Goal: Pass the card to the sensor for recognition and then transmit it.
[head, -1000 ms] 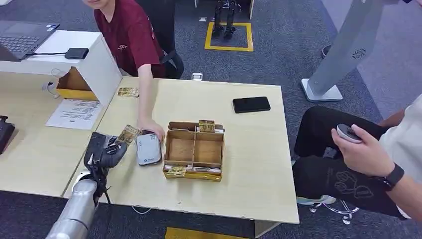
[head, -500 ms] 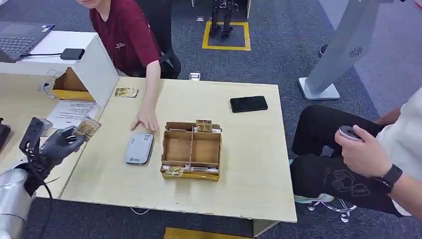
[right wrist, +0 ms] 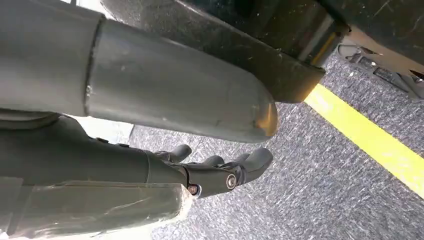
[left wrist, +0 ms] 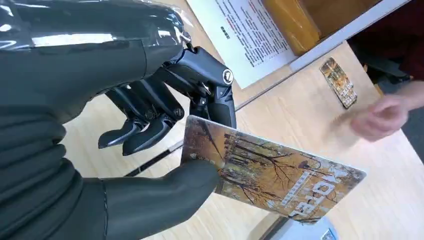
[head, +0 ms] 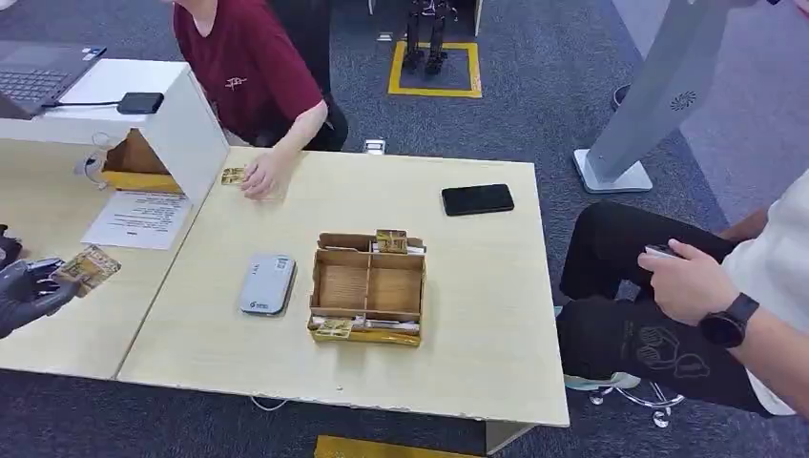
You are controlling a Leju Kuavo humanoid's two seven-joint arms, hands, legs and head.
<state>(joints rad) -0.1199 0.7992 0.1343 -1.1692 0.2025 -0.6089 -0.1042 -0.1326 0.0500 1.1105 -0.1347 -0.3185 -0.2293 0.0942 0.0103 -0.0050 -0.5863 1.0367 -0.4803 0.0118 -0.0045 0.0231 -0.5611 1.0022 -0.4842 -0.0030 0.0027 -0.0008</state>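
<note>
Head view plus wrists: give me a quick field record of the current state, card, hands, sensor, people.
card: held by left hand, pinched between thumb and fingers
card position: over the left table, apart from the card reader
card reader: grey, flat on the right table, beside the cardboard organizer
second card: on the table by the white box, person's hand next to it
right hand: hanging over the carpet, holds nothing
phone: black, far side of the table

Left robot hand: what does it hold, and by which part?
The left robot hand pinches a card by one end, between thumb and fingers.
</note>
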